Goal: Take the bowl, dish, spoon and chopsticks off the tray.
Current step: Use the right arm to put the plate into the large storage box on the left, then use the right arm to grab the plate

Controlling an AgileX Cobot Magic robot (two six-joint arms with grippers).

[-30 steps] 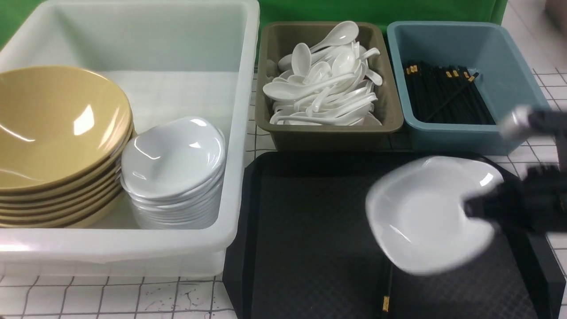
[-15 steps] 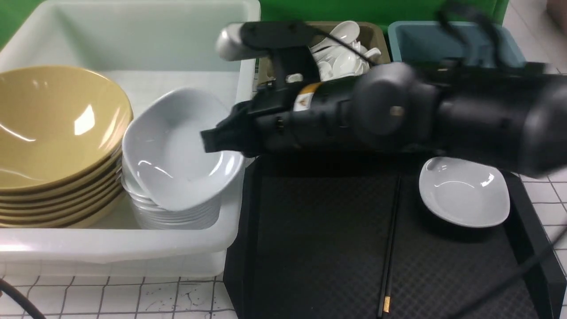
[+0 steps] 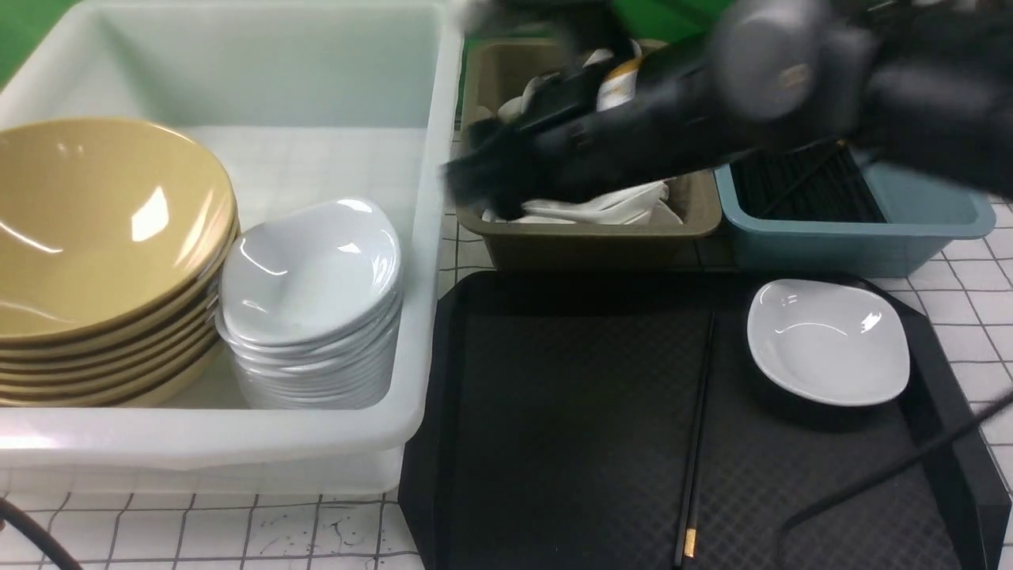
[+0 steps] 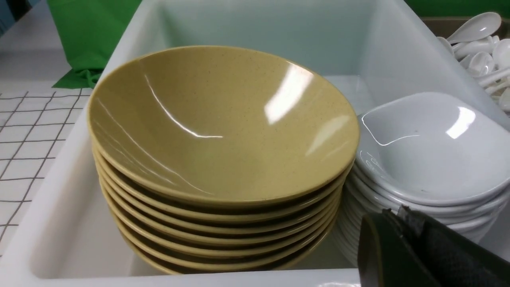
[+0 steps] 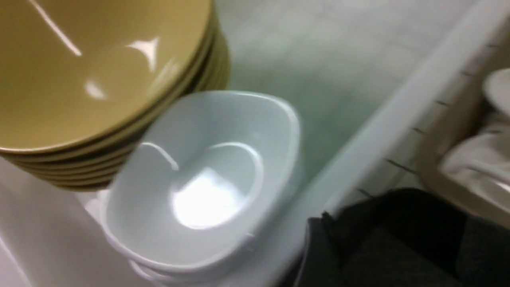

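The black tray holds a white dish at its far right and the black chopsticks down its middle. The top mustard bowl of a stack sits in the white tub, beside a stack of white dishes. White spoons lie in the olive bin. My right gripper, blurred, hangs open and empty above the left end of the olive bin, clear of the dish stack. My left gripper is shut and empty, held up in front of the tub.
The olive bin and the blue bin with black chopsticks stand behind the tray. My right arm stretches across both bins. A black cable crosses the tray's near right corner.
My right gripper carried a white dish from the tray to the dish stack in the tub, let it go, and pulled back to the right over the olive bin.
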